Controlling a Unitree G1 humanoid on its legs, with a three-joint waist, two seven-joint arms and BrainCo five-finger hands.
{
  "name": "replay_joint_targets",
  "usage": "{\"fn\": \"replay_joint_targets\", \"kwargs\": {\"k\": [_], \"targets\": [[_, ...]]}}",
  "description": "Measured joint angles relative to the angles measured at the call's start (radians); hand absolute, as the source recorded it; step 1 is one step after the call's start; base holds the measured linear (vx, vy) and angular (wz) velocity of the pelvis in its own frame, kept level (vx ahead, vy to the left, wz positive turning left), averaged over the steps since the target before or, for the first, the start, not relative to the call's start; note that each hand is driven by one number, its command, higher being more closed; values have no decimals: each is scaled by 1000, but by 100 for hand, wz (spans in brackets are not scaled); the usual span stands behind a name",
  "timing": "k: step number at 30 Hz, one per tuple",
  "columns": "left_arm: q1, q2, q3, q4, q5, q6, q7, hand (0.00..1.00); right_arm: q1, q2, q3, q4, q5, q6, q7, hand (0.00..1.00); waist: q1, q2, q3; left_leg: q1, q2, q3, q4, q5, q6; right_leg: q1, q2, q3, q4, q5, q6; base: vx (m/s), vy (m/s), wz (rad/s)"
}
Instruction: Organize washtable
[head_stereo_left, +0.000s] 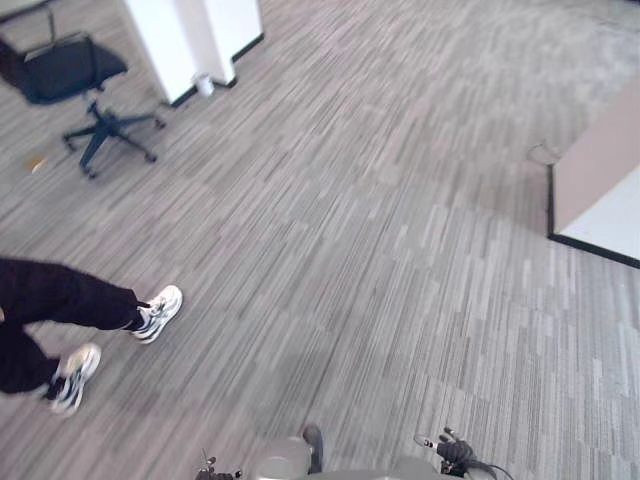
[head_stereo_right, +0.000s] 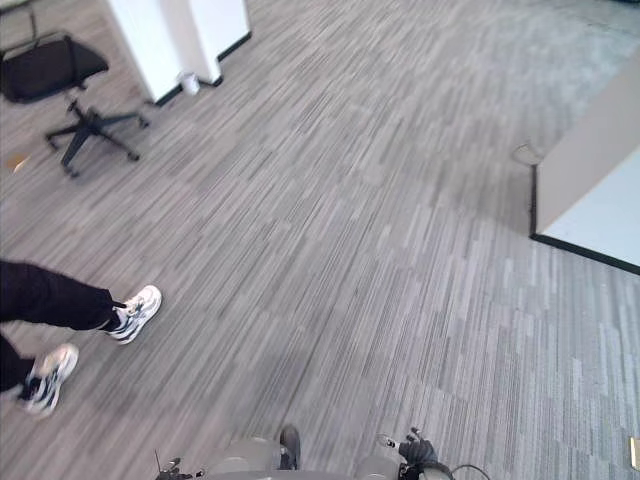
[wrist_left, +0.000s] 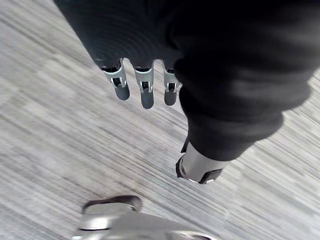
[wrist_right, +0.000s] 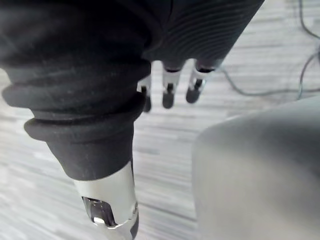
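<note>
Grey carpet floor (head_stereo_left: 400, 250) being faced; washtable's place cannot be told. Left robot hand (wrist_left: 146, 92), right robot hand (wrist_right: 168, 95) being held relaxed, fingers straight, empty. Risk: person (head_stereo_left: 60, 295) or office chair (head_stereo_left: 70, 70) being struck if course is being steered leftward.

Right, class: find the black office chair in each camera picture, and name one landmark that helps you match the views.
Left eye view: black office chair in the upper left corner, left of the white column.
Right eye view: chair upper left, nearer the edge.
Left wrist view: left hand open above carpet.
Right wrist view: right hand open above carpet.
Shared landmark: the grey striped carpet.
</note>
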Motion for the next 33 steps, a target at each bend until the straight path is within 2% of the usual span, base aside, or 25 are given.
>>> {"fn": "replay_joint_targets", "kwargs": {"k": [1,2,4,5,6,8,10,11,14,15,16,17,18,20,21,24,25,26,27,28,29,30,31,32,33], "targets": [[-28,8,-21,4,0,0,0,0,0,1,10,-12,3,-2,0,0,-12,-2,0,64,2,22,-33,-15,-4,-52,40,-61,-55,-39,-21,300,107,-25],[-39,10,-26,4,2,-1,0,0,-3,1,11,-16,5,-3,1,0,-17,-1,0,85,5,25,-42,-23,-7,-73,66,-74,-91,-44,-25,333,63,-28],[-83,8,-31,11,3,-1,-1,0,-6,-6,14,-19,26,-5,1,0,-28,9,3,141,25,37,-75,-43,-27,-142,176,-79,-285,-26,-34,428,41,-17],[-97,6,-46,9,5,-2,-1,0,-6,-15,14,-18,31,-3,-1,0,-46,10,5,176,33,32,-104,-49,-38,-174,223,-75,-405,36,-40,424,31,5],[-101,7,-50,8,15,-3,-2,0,-3,-19,15,-17,31,-2,-2,0,-52,7,8,194,32,26,-116,-54,-47,-191,233,-72,-445,73,-38,349,16,24],[-110,17,-64,11,35,-3,-1,0,29,-15,14,-10,30,5,-2,0,-63,-10,11,252,17,-6,-122,-82,-95,-226,235,-71,-564,188,-52,497,-62,44],[-96,12,-60,11,41,-2,-1,0,77,-11,-4,-7,33,10,-1,0,-76,-7,8,306,18,-59,-122,-98,-122,-222,237,-53,-593,336,-143,666,-148,51],[-87,-2,-33,11,41,-2,-2,0,88,-28,-28,-10,32,9,5,0,-77,24,-10,305,62,-86,-87,-99,-139,-235,268,-51,-548,337,-185,472,-115,9],[-86,-21,17,8,41,0,-4,0,71,-30,-33,-10,28,6,18,0,-63,31,-13,210,86,-105,96,-56,-209,-237,287,-50,-518,281,-230,592,-183,-14],[-82,-25,45,7,41,0,-4,0,73,-30,-35,-8,16,6,18,0,-55,29,-12,150,106,-132,280,-15,-240,-183,292,-49,-529,238,-240,566,-140,3],[-79,-25,46,7,40,0,-4,0,73,-30,-34,-7,2,8,16,0,-54,28,-10,125,120,-133,358,-18,-246,-147,294,-48,-538,220,-238,646,-161,14],[-71,-24,44,-7,39,-2,-3,0,73,-32,-29,6,-19,9,15,0,-46,25,-4,88,152,-113,514,-31,-241,-67,305,-43,-566,193,-241,459,-131,12],[-61,-20,42,-22,39,-4,-3,0,70,-35,-11,13,-19,8,15,0,-38,18,0,34,177,-92,630,-57,-212,-3,307,-34,-591,169,-243,403,-127,3],[-37,-17,35,-47,39,-5,0,0,51,-39,25,14,-19,6,14,0,-17,10,-2,-62,184,-78,672,-85,-166,53,302,-12,-617,144,-236,259,-75,-19],[-32,-18,33,-48,39,-5,0,0,46,-40,38,16,-18,6,14,0,-14,10,-2,-96,183,-77,657,-90,-157,67,300,-6,-629,137,-238,235,-22,-26],[-5,-19,19,-48,39,-4,0,0,20,-47,49,14,-18,6,14,0,8,3,5,-234,109,-92,427,-103,-153,134,248,22,-667,100,-203,310,58,-9],[6,-25,10,-46,38,-4,0,0,19,-53,70,14,-18,8,14,0,11,16,9,-274,55,-116,234,-67,-194,181,218,28,-702,87,-183,336,81,17],[13,-31,0,-46,38,-4,0,0,19,-66,83,14,-18,8,15,0,13,31,7,-294,43,-136,163,-39,-221,198,215,31,-722,84,-179,405,140,10],[22,-42,-21,-45,38,-4,0,0,19,-86,100,12,-18,7,15,0,27,67,4,-340,34,-167,99,6,-267,223,224,38,-753,82,-171,340,194,-16],[26,-64,-46,-44,39,-5,-2,0,17,-114,120,11,-20,6,13,0,59,121,4,-408,51,-199,56,61,-297,260,248,52,-791,75,-158,452,298,-42],[40,-81,-54,-33,39,-4,-3,0,16,-126,125,13,-21,6,11,0,83,152,6,-444,72,-210,8,96,-285,309,265,67,-818,59,-142,431,297,-48],[46,-83,-53,-21,39,-2,-3,0,16,-124,125,15,-22,6,11,0,92,154,5,-452,81,-211,-12,110,-270,336,268,79,-824,42,-132,488,323,-58],[63,-79,-47,-4,39,-1,-3,0,17,-100,123,24,-30,7,10,0,108,135,1,-452,83,-190,13,212,-211,377,252,107,-819,3,-110,559,324,-68],[92,-67,-22,-3,38,-2,-4,0,22,-66,118,33,-49,7,12,0,121,91,-26,-445,55,-147,48,292,-149,383,200,138,-790,-40,-90,573,312,-75],[100,-62,-6,-4,37,-4,-6,0,16,-52,116,41,-54,7,14,0,121,67,-37,-447,41,-129,53,297,-126,370,178,153,-768,-47,-81,632,285,-61]]}}
